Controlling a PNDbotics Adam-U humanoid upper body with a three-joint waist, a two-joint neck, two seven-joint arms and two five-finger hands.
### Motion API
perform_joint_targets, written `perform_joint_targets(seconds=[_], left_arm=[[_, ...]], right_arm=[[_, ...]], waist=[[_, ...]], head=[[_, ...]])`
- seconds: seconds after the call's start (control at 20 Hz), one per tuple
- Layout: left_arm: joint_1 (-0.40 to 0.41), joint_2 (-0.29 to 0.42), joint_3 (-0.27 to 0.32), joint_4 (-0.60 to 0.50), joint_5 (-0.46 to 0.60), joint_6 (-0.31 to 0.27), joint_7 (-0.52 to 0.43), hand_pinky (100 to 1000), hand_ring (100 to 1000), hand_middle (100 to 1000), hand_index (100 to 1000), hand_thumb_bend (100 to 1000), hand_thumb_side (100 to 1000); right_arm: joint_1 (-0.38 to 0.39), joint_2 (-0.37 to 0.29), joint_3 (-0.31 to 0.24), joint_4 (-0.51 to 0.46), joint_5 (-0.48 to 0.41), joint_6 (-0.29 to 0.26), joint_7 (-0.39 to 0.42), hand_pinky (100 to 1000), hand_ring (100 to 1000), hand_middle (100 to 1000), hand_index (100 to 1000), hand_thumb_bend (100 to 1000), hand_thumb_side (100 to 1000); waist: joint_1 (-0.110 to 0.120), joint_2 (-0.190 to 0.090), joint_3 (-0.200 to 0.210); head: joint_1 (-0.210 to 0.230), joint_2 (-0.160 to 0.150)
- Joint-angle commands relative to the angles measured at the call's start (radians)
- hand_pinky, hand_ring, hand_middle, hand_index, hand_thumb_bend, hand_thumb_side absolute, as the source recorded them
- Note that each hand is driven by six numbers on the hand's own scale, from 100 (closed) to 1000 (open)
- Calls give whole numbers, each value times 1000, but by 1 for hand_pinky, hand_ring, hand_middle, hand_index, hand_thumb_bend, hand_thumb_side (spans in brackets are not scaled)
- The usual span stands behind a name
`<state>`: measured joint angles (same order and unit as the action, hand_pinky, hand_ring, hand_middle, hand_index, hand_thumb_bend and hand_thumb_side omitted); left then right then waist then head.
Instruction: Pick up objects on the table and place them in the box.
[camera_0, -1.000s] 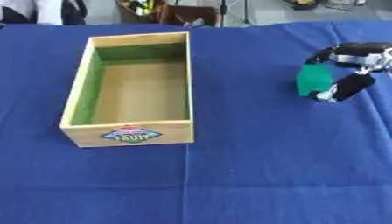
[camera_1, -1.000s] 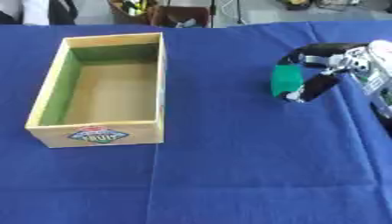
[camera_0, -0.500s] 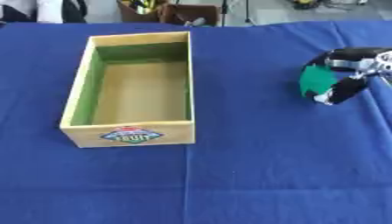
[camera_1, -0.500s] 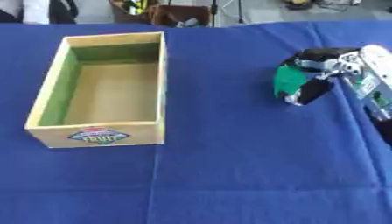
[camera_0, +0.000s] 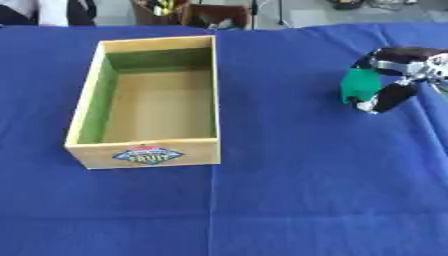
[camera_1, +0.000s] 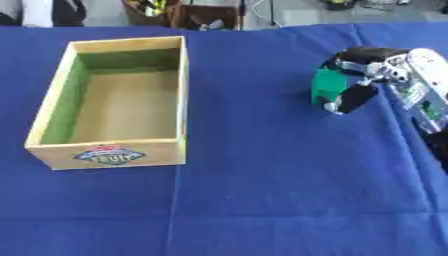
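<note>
Blue cloth (camera_0: 289, 190) over the table, creased down the middle.

Desk (camera_0: 289, 190) in front of me: blue cloth over the whole top, a crease running toward me from the box. Open wooden box (camera_0: 147, 100) sits on its left half, green inner walls, "FRUIT" label on the near side. Nothing lies inside it.
</note>
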<state>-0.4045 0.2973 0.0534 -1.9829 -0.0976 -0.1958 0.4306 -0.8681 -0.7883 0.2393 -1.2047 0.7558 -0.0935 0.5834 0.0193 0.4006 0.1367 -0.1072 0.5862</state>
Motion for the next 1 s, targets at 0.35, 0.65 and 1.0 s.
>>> perform_joint_targets(seconds=[0.35, 0.65, 1.0], left_arm=[[-13, 8, -2, -17, 5, 2, -1, 563, 704, 853, 879, 100, 1000], [-13, 10, -3, -17, 8, 2, -2, 564, 704, 853, 880, 100, 1000], [-13, 12, -5, -17, 10, 1, -6, 566, 705, 853, 880, 100, 1000]], right_arm=[[-34, -26, -24, -70, -42, 28, -55, 747, 731, 398, 493, 100, 345], [-49, -32, 1, -169, -82, 73, -110, 740, 718, 358, 460, 100, 359], [-100, -9, 37, -263, -103, 92, -98, 739, 710, 353, 455, 100, 427]], waist=[[-3, -27, -4], [-5, -37, -4], [-8, -49, -4]], head=[[1, -7], [1, -5], [0, -2]])
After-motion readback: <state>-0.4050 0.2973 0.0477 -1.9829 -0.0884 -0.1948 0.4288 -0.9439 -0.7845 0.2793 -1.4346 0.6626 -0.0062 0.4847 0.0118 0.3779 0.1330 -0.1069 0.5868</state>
